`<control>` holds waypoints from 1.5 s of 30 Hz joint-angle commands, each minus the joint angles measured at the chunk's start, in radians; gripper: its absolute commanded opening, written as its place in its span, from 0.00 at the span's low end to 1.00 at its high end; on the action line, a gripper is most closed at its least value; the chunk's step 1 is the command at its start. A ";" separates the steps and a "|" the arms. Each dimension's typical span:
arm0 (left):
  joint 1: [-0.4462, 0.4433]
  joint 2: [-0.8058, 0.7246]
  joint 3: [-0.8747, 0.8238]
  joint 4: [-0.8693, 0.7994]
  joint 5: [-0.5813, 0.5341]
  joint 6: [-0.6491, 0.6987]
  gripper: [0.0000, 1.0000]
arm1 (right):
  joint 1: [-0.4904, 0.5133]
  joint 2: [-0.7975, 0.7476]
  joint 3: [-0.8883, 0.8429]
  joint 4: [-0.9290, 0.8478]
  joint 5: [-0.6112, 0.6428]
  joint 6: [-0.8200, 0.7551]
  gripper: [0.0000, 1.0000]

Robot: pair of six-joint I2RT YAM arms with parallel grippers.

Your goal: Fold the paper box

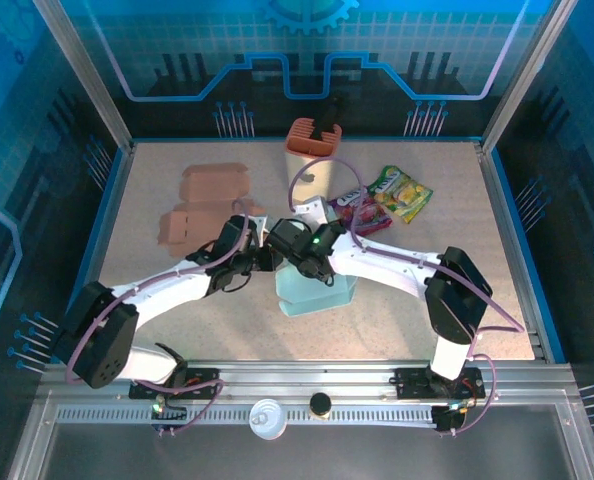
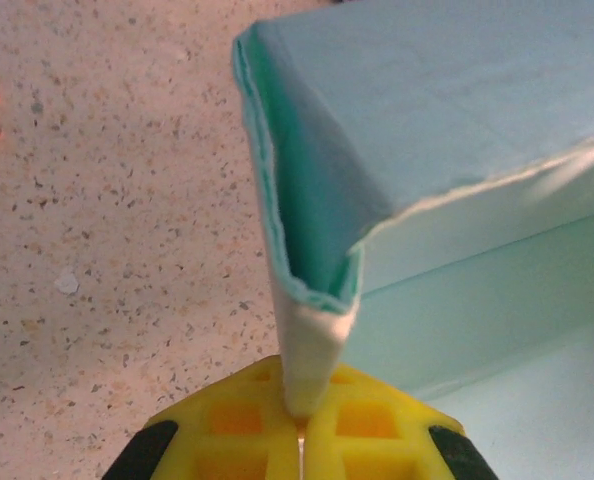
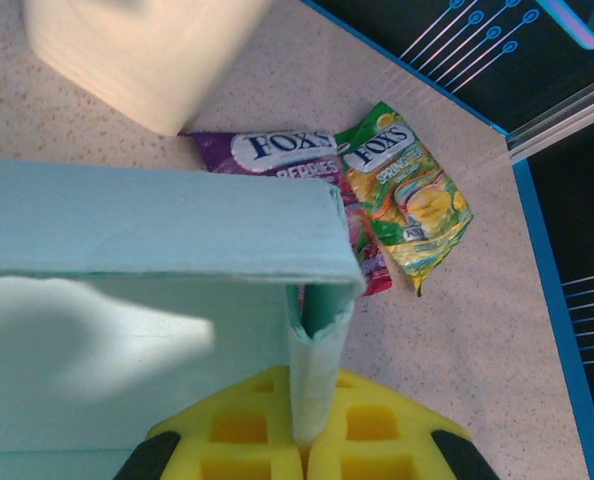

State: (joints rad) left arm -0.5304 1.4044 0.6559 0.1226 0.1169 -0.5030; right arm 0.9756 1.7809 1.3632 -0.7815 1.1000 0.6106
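Observation:
The paper box (image 1: 317, 292) is pale teal and stands partly formed at the table's middle, between my two arms. In the left wrist view its wall (image 2: 457, 120) bends round a corner into a narrow doubled flap, and my left gripper (image 2: 302, 410) is shut on that flap's lower end. In the right wrist view the box (image 3: 157, 220) has a matching doubled corner flap running down between the yellow fingers (image 3: 237, 430), with my right gripper (image 3: 307, 435) shut on it. From above, the left gripper (image 1: 262, 258) and the right gripper (image 1: 312, 262) meet at the box's far edge.
Flat orange box blanks (image 1: 212, 185) lie at the back left. An orange container (image 1: 312, 140) stands at the back centre. A green candy bag (image 1: 402, 193) and a purple candy bag (image 1: 362, 212) lie right of it. The container's cream lower body sits behind the box.

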 commanded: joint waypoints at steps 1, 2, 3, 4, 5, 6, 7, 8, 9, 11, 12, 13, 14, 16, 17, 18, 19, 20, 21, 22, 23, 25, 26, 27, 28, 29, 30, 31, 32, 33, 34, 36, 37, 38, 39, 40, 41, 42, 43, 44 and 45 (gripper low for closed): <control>-0.012 0.044 -0.036 0.140 -0.020 -0.030 0.00 | 0.015 0.014 -0.047 0.009 -0.024 -0.003 0.00; -0.015 0.061 -0.045 0.162 -0.024 -0.034 0.00 | 0.015 0.020 -0.052 0.015 -0.034 -0.005 0.00; -0.017 0.077 -0.053 0.182 -0.029 -0.039 0.00 | 0.015 0.026 -0.055 0.019 -0.039 -0.006 0.00; -0.019 0.091 -0.061 0.201 -0.032 -0.043 0.00 | 0.016 0.031 -0.060 0.023 -0.045 -0.009 0.00; -0.020 0.108 -0.069 0.225 -0.036 -0.047 0.03 | 0.016 0.034 -0.066 0.033 -0.053 -0.017 0.00; -0.022 0.125 -0.077 0.246 -0.039 -0.051 0.06 | 0.018 0.035 -0.074 0.043 -0.058 -0.022 0.00; -0.023 0.140 -0.081 0.260 -0.045 -0.054 0.08 | 0.020 0.035 -0.080 0.050 -0.062 -0.024 0.00; -0.023 0.157 -0.085 0.278 -0.050 -0.057 0.10 | 0.021 0.034 -0.086 0.058 -0.066 -0.028 0.00; -0.024 0.172 -0.087 0.292 -0.056 -0.059 0.12 | 0.021 0.032 -0.091 0.062 -0.068 -0.029 0.00; -0.025 0.203 -0.090 0.317 -0.065 -0.063 0.14 | 0.021 0.031 -0.096 0.068 -0.072 -0.033 0.00; -0.026 0.216 -0.091 0.329 -0.071 -0.063 0.14 | 0.021 0.030 -0.098 0.071 -0.075 -0.037 0.00; -0.026 0.226 -0.091 0.338 -0.078 -0.063 0.14 | 0.021 0.029 -0.101 0.073 -0.075 -0.041 0.00; -0.027 0.238 -0.091 0.346 -0.084 -0.063 0.14 | 0.021 0.028 -0.101 0.076 -0.077 -0.043 0.00; -0.027 0.252 -0.091 0.361 -0.095 -0.063 0.15 | 0.021 0.029 -0.105 0.084 -0.083 -0.050 0.00; -0.028 0.258 -0.091 0.369 -0.099 -0.063 0.16 | 0.021 0.028 -0.107 0.085 -0.087 -0.049 0.00; -0.029 0.263 -0.092 0.378 -0.105 -0.063 0.17 | 0.021 0.030 -0.107 0.086 -0.086 -0.051 0.00; -0.029 0.266 -0.093 0.380 -0.111 -0.064 0.17 | 0.021 0.031 -0.108 0.088 -0.087 -0.051 0.00; -0.030 0.269 -0.093 0.385 -0.119 -0.065 0.18 | 0.021 0.033 -0.110 0.088 -0.088 -0.051 0.00; -0.031 0.272 -0.094 0.386 -0.125 -0.065 0.19 | 0.022 0.034 -0.110 0.090 -0.089 -0.051 0.00; -0.033 0.274 -0.095 0.387 -0.131 -0.065 0.19 | 0.020 0.037 -0.111 0.090 -0.089 -0.049 0.00; -0.034 0.278 -0.096 0.388 -0.140 -0.066 0.19 | 0.021 0.038 -0.110 0.087 -0.091 -0.048 0.00; -0.034 0.281 -0.103 0.398 -0.151 -0.068 0.14 | 0.021 0.039 -0.113 0.088 -0.091 -0.045 0.00; -0.035 0.280 -0.108 0.403 -0.156 -0.069 0.09 | 0.021 0.040 -0.113 0.087 -0.092 -0.044 0.00; -0.036 0.279 -0.111 0.404 -0.165 -0.072 0.05 | 0.021 0.039 -0.113 0.086 -0.092 -0.043 0.00; -0.037 0.277 -0.113 0.401 -0.174 -0.074 0.02 | 0.022 0.038 -0.112 0.087 -0.092 -0.043 0.00; -0.042 0.274 -0.112 0.392 -0.191 -0.078 0.00 | 0.021 0.040 -0.110 0.084 -0.092 -0.042 0.00; -0.048 0.271 -0.108 0.371 -0.213 -0.083 0.00 | 0.021 0.043 -0.106 0.078 -0.091 -0.039 0.00; -0.055 0.268 -0.100 0.344 -0.240 -0.089 0.00 | 0.021 0.046 -0.100 0.070 -0.089 -0.034 0.00; -0.068 0.265 -0.086 0.300 -0.280 -0.104 0.00 | 0.023 0.050 -0.094 0.059 -0.087 -0.027 0.00; -0.083 0.262 -0.070 0.251 -0.327 -0.126 0.00 | 0.025 0.055 -0.089 0.053 -0.086 -0.020 0.00; -0.099 0.261 -0.055 0.210 -0.369 -0.144 0.00 | 0.026 0.058 -0.086 0.050 -0.086 -0.015 0.00; -0.140 0.256 -0.026 0.118 -0.481 -0.203 0.00 | 0.028 0.066 -0.080 0.039 -0.092 -0.002 0.00; -0.155 0.253 -0.022 0.104 -0.520 -0.230 0.00 | 0.029 0.069 -0.079 0.039 -0.095 0.001 0.00; -0.165 0.250 -0.024 0.098 -0.542 -0.254 0.00 | 0.030 0.071 -0.079 0.040 -0.096 0.003 0.00; -0.169 0.249 -0.026 0.101 -0.551 -0.268 0.00 | 0.032 0.073 -0.079 0.039 -0.097 0.004 0.00; -0.170 0.248 -0.032 0.117 -0.547 -0.274 0.00 | 0.032 0.073 -0.082 0.039 -0.097 0.006 0.00; -0.168 0.247 -0.038 0.136 -0.539 -0.271 0.00 | 0.032 0.071 -0.084 0.040 -0.098 0.006 0.00; -0.168 0.244 -0.041 0.149 -0.531 -0.260 0.00 | 0.032 0.070 -0.088 0.044 -0.098 0.004 0.00; -0.168 0.239 -0.041 0.157 -0.522 -0.247 0.01 | 0.032 0.068 -0.093 0.049 -0.098 -0.001 0.00; -0.168 0.232 -0.042 0.163 -0.514 -0.231 0.11 | 0.032 0.065 -0.096 0.053 -0.098 -0.004 0.00; -0.168 0.224 -0.042 0.168 -0.506 -0.215 0.19 | 0.032 0.065 -0.098 0.054 -0.097 -0.005 0.00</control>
State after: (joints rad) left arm -0.6811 1.6497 0.6144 0.3702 -0.3111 -0.7338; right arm 0.9810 1.8015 1.2915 -0.6441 0.9932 0.6052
